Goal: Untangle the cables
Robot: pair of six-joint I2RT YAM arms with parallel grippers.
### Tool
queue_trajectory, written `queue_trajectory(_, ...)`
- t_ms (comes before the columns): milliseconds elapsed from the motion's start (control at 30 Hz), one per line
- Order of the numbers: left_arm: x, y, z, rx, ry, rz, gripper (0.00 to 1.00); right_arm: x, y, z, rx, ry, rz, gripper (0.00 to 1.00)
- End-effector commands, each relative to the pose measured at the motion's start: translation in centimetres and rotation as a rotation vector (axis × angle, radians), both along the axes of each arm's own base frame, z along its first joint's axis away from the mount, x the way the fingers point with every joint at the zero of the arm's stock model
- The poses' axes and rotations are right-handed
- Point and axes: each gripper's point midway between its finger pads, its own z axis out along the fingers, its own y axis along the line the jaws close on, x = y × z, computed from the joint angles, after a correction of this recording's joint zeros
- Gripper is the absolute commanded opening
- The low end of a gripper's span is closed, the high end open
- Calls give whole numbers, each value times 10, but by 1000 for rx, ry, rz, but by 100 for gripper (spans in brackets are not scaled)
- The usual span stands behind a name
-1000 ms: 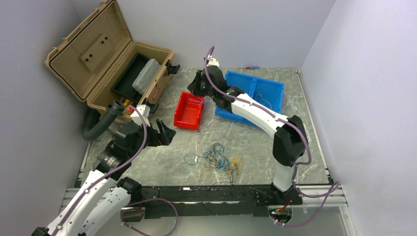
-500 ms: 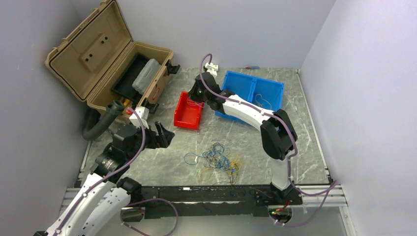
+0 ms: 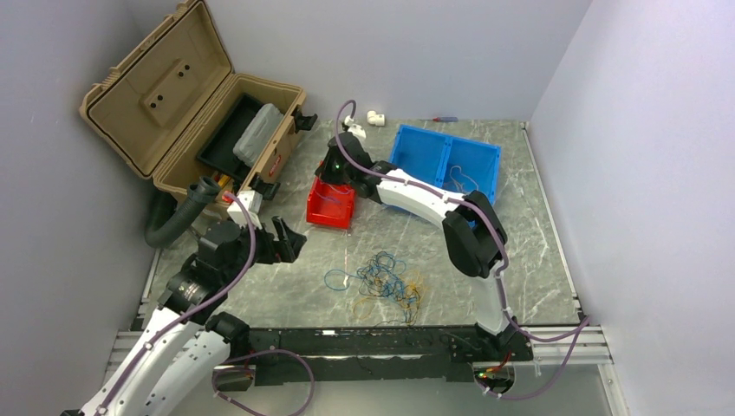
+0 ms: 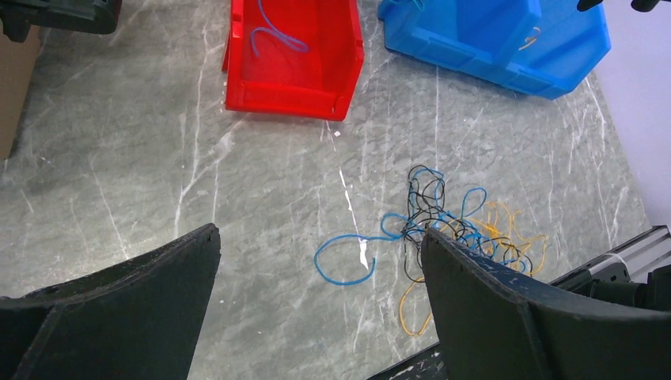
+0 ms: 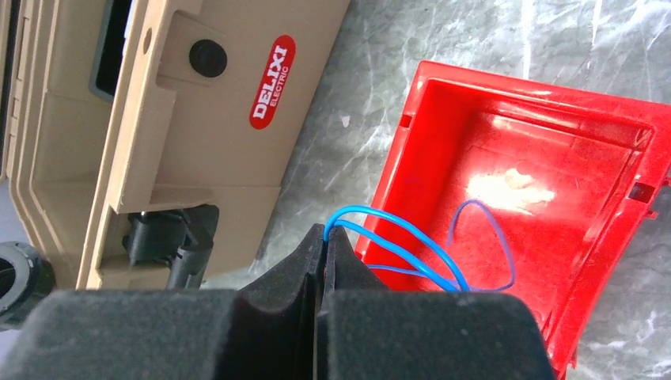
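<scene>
A tangle of thin blue, black and yellow-orange cables [image 3: 386,282] lies on the marble table near the front; it also shows in the left wrist view [image 4: 443,233]. My right gripper [image 5: 325,231] is shut on a blue cable [image 5: 396,241], held over the back-left edge of the red bin [image 5: 601,237]. A purple cable [image 5: 483,237] lies inside that bin. In the top view the right gripper [image 3: 334,166] hangs over the red bin [image 3: 332,214]. My left gripper [image 3: 286,238] is open and empty, left of the tangle; its fingers [image 4: 506,309] frame the table.
A blue two-compartment bin [image 3: 451,160] with a few cables stands at the back right. An open tan tool case [image 3: 186,108] sits at the back left, its latch side close to the red bin [image 5: 190,134]. A dark hose [image 3: 178,217] curls by the case.
My right gripper has come down lower over the red bin, carrying the blue cable. My left gripper has barely moved.
</scene>
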Motion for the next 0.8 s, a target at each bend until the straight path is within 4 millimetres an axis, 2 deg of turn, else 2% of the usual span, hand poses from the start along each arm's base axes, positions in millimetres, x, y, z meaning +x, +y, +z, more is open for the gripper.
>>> queue_trajectory(0, -1, 4, 9, 14, -33, 1, 99, 19, -3, 11, 7, -45, -68, 0)
queue_trajectory(200, -2, 5, 9, 12, -33, 2, 100, 34, -16, 6, -56, -69, -151, 6)
queue_trajectory(300, -2, 5, 8, 14, -31, 2, 100, 38, -21, 11, -71, -87, -178, 8)
queue_trajectory(333, -1, 5, 7, 17, -30, 2, 100, 38, -23, 13, -78, -89, -183, 14)
queue_trajectory(400, -1, 4, 6, 21, -27, -1, 100, 38, -27, 19, -93, -96, -194, 52)
queue_trajectory(433, -1, 4, 6, 24, -24, -1, 99, 38, -29, 24, -96, -102, -198, 64)
queue_trajectory(467, 0, 4, 6, 26, -24, -2, 99, 37, -32, 28, -100, -105, -202, 69)
queue_trajectory(600, 1, 4, 4, 33, -18, -3, 99, 27, -42, 49, -110, -143, -179, 72)
queue_trajectory(767, 3, -3, -1, 26, 17, -25, 99, 0, -61, 69, -143, -164, -103, 77)
